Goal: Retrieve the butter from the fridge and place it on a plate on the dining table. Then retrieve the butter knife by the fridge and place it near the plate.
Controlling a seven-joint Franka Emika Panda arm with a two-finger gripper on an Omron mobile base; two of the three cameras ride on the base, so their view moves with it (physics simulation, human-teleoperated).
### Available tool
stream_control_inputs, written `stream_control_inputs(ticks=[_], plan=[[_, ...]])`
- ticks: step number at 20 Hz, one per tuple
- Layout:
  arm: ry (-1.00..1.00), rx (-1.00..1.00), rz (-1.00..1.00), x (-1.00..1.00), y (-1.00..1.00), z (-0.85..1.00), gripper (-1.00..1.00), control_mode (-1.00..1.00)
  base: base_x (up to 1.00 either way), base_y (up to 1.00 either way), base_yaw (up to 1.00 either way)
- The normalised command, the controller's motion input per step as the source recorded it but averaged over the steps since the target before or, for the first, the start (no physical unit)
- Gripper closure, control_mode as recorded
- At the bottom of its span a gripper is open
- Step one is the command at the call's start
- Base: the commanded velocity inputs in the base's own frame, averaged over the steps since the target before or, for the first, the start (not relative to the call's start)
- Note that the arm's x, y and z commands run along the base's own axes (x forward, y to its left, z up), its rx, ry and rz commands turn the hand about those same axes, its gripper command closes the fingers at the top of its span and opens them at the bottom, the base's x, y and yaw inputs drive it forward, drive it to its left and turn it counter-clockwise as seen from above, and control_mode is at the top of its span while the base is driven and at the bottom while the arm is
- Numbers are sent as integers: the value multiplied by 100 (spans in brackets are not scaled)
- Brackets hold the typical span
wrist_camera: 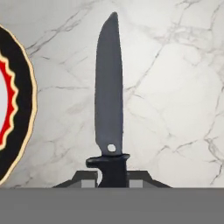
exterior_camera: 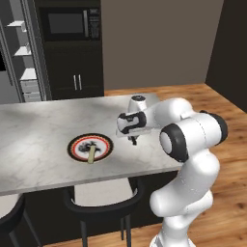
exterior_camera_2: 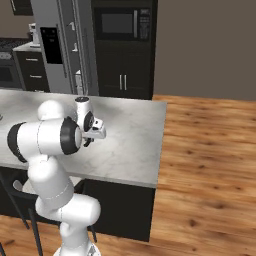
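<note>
We hold the butter knife (wrist_camera: 109,92) by its handle, the gripper (wrist_camera: 112,175) clamped narrow on it so that the blade runs straight out ahead of the fingers over the marble of the dining table (exterior_camera: 38,130). The butter (exterior_camera: 91,153) already lies on the plate (exterior_camera: 90,147), which sits toward the near long edge of the table top, roughly midway along the part we can see. Our gripper (exterior_camera: 133,139) hangs just beside the plate on its right, low over the marble; in the left base view the knife itself is a dark sliver at most (we cannot make out whether its tip touches the top). In the hand view the plate's rim (wrist_camera: 22,105) curves close alongside the blade, apart from it, which suits a setting-down spot near the plate. The fridge (exterior_camera_2: 60,45) stands open behind the far edge.
</note>
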Motion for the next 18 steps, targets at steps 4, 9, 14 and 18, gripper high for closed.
stream_control_inputs(ticks=[4, 9, 14, 18], plan=[[1, 0, -5, 15, 14, -24, 100, -100, 0, 0, 0], [0, 0, -3, 3, 2, -29, 100, -100, 0, 0, 0], [0, 0, -3, 3, 0, -32, 100, -100, 0, 0, 0], [0, 0, -2, 6, 1, -31, 100, -100, 0, 0, 0]])
